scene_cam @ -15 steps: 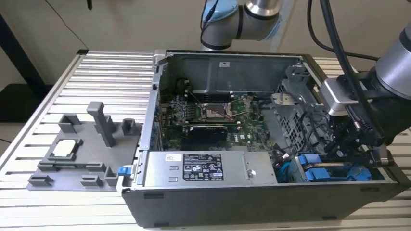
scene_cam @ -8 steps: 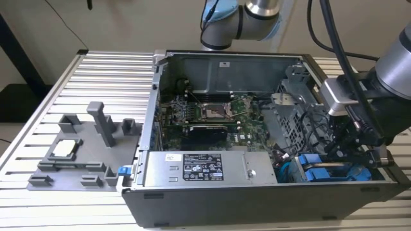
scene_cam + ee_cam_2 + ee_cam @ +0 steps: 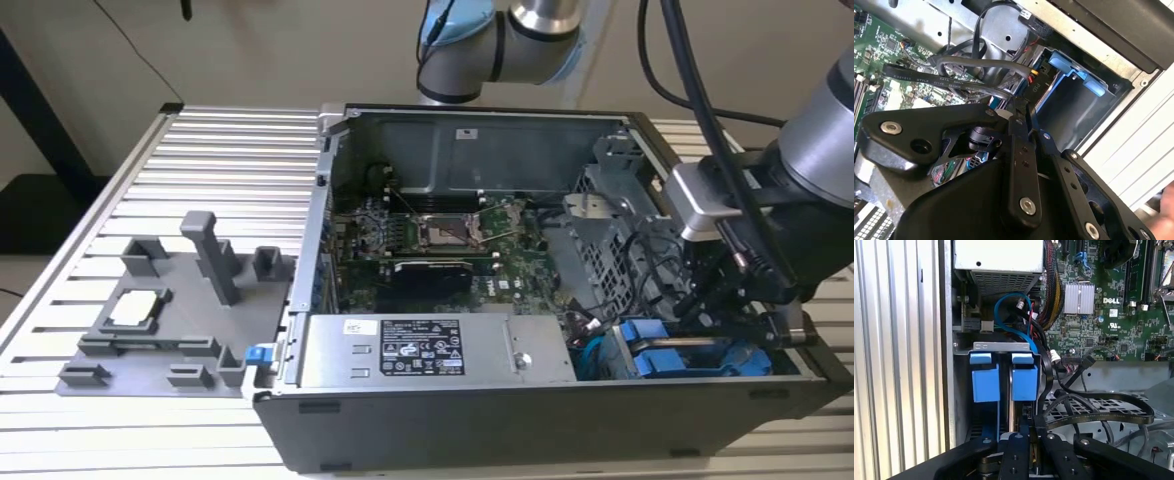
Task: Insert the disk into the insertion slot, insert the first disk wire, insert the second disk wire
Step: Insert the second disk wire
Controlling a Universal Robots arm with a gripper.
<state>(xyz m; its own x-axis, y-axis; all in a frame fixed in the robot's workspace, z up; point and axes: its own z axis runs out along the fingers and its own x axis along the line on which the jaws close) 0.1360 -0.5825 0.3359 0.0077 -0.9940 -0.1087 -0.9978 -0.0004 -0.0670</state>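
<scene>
Gripper (image 3: 1026, 437) down in the drive cage (image 3: 694, 350), working at a disk cable.
Fingers nearly together, seemingly pinching a black connector just beside the blue carrier (image 3: 1024, 380) at 12 o'clock.

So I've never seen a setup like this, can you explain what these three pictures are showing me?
It's a robot arm working inside an open computer case that lies on a ribbed metal table. The exterior view looks at the whole scene from off the arm; both wrist views come from cameras riding on the arm, looking past its black gripper into the case. The gripper is down at the drive cage, by the blue disk carriers. Nearby are the green motherboard and the grey power supply. A grey parts holder sits beside the case.
</scene>
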